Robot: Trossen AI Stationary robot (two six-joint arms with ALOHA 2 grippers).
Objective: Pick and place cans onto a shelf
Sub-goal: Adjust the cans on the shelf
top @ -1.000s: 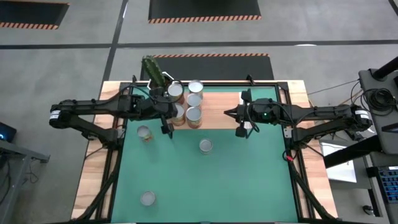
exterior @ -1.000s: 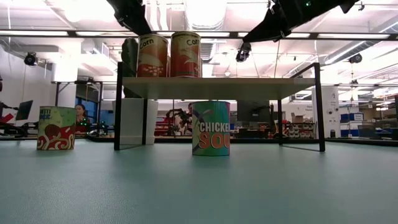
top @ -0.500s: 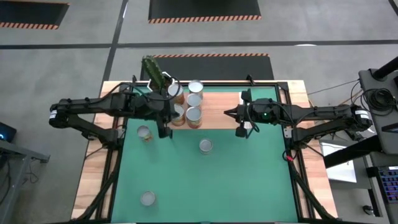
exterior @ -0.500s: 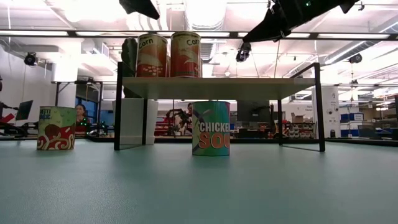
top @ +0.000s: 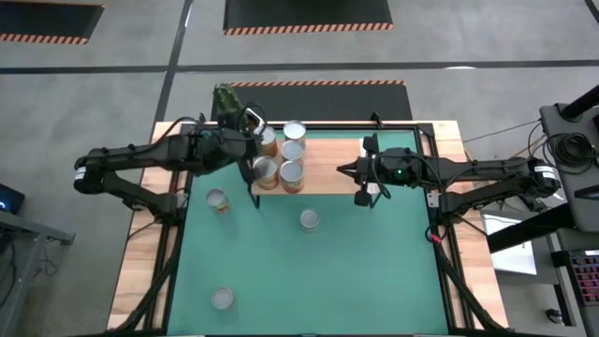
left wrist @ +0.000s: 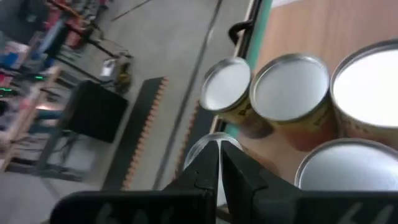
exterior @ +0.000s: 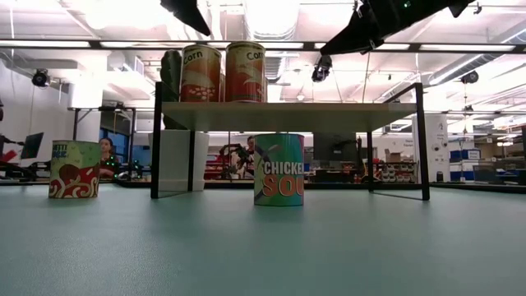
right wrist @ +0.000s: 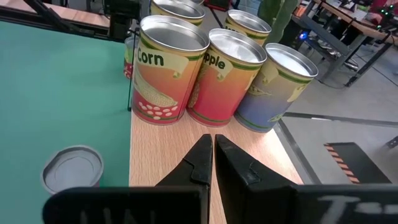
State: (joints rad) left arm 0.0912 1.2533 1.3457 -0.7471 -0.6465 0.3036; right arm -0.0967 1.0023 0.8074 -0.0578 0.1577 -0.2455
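Note:
Several cans [top: 292, 161] stand upright in a cluster on the left part of the light-wood shelf [top: 328, 154]. Three more cans stand on the green mat [top: 374, 271]: one [top: 217, 199] left of the shelf, one [top: 309, 219] in front of it, one [top: 221, 298] near the front edge. My left gripper [top: 258, 154] is shut and empty, above the cluster's left side; its wrist view [left wrist: 219, 148] looks down on the can tops [left wrist: 289, 87]. My right gripper [top: 343, 170] is shut and empty over the shelf, right of the cans [right wrist: 168, 68].
A green cactus [top: 229, 103] stands just beyond the shelf's far left corner. The shelf's right half is bare wood [right wrist: 161, 155]. In the low view the shelf's black legs [exterior: 154, 140] stand on the mat, with the soup can [exterior: 279, 169] between them.
My left gripper has risen above the cans at the shelf's left end and its wrist has turned. The cans stand as before.

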